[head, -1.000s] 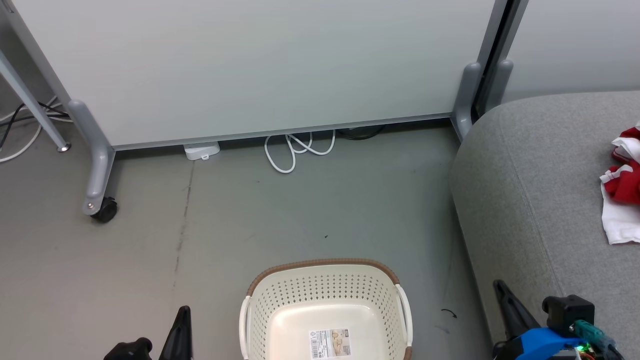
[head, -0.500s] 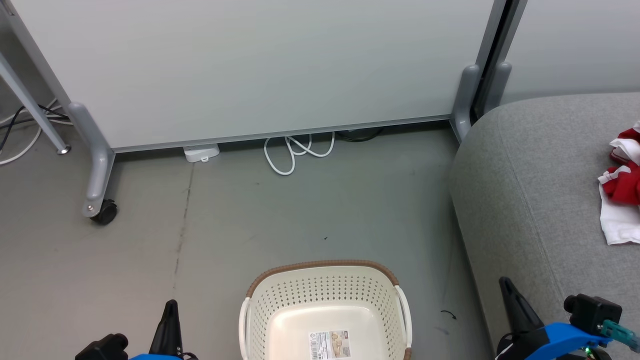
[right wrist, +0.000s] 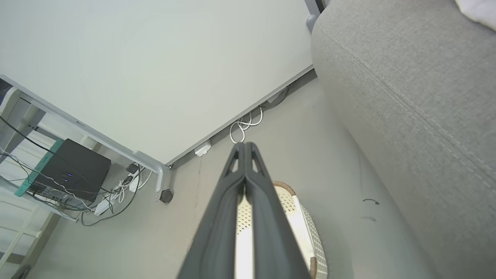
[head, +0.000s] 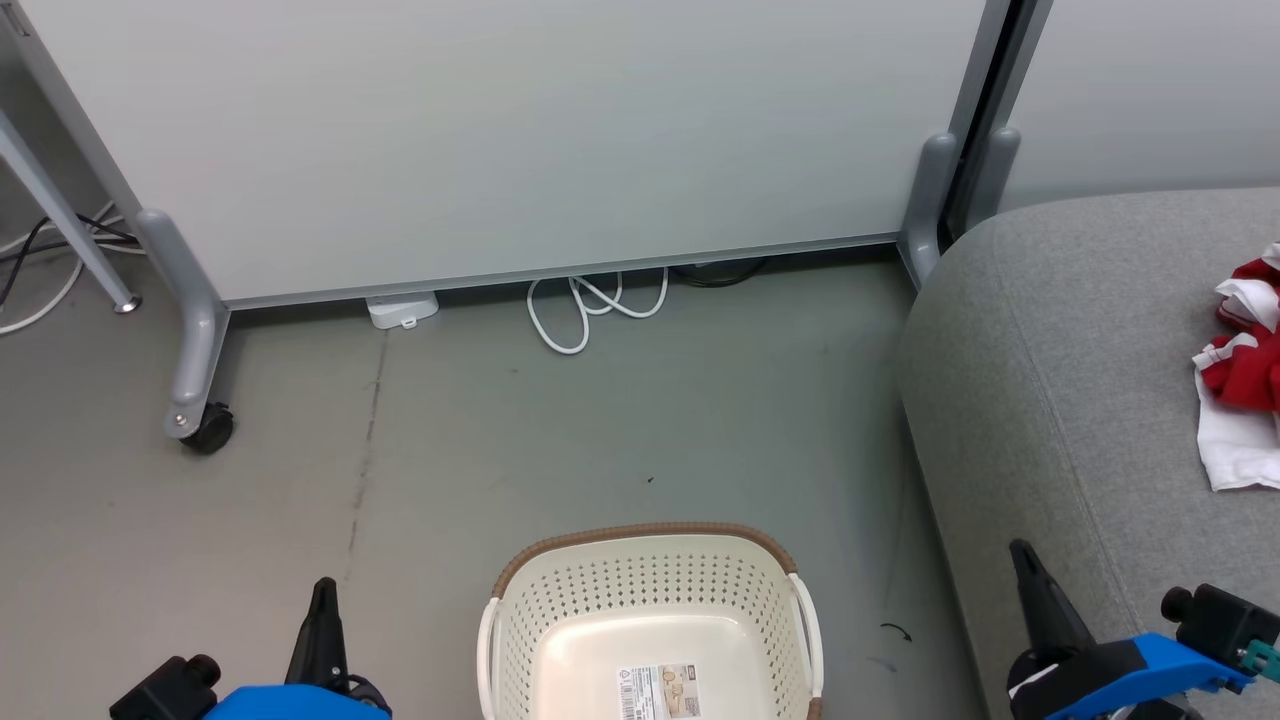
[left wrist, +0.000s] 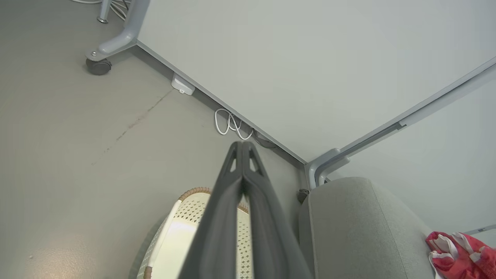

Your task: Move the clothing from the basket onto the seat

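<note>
Clothing (head: 1245, 370) lies bunched on the seat (head: 1050, 400), well right of the basket (head: 650, 580) and cut by the frame edge, so can't tell if both garments are there; likely risk is calling it done with one missed. Basket's inside, as far as it shows, holds a label (head: 660, 688) and no fabric. Left gripper (left wrist: 242, 145) and right gripper (right wrist: 245, 145) flank the basket, jaws fully closed on nothing; a careless swing could knock it.

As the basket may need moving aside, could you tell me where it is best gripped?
Probably the right white handle of the basket, approached from above: it stands upright, and the thin handle bows out from its side, leaving a gap to close around.
</note>
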Robot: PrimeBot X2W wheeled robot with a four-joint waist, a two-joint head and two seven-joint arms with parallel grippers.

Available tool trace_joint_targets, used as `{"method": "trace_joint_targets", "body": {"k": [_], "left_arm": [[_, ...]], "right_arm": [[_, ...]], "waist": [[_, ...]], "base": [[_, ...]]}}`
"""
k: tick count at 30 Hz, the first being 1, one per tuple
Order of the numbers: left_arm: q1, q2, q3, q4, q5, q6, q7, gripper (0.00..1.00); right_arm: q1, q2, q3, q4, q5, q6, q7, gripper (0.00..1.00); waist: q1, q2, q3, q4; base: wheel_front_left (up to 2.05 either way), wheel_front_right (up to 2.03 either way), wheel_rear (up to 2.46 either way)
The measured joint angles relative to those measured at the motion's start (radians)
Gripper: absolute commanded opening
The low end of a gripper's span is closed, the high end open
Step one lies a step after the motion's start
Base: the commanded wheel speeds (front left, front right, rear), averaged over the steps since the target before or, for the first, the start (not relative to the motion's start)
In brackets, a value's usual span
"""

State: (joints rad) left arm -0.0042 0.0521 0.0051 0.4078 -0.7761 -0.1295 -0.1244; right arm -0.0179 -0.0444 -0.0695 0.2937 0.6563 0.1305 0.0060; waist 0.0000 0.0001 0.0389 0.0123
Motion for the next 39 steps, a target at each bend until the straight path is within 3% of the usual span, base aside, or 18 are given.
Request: {"method": "trace_joint_targets", "body": {"k": [39], "left_arm": [[-0.048, -0.001, 0.054, -0.081, -0.424, 0.000, 0.123, 0.00]], "right_arm": [[-0.044, -0.001, -0.022, -0.024, 0.483, 0.000, 0.054, 0.00]], "waist": [[0.0000, 0.0000, -0.014, -0.005]], "base": [[0.00, 0.00, 0.00]]}}
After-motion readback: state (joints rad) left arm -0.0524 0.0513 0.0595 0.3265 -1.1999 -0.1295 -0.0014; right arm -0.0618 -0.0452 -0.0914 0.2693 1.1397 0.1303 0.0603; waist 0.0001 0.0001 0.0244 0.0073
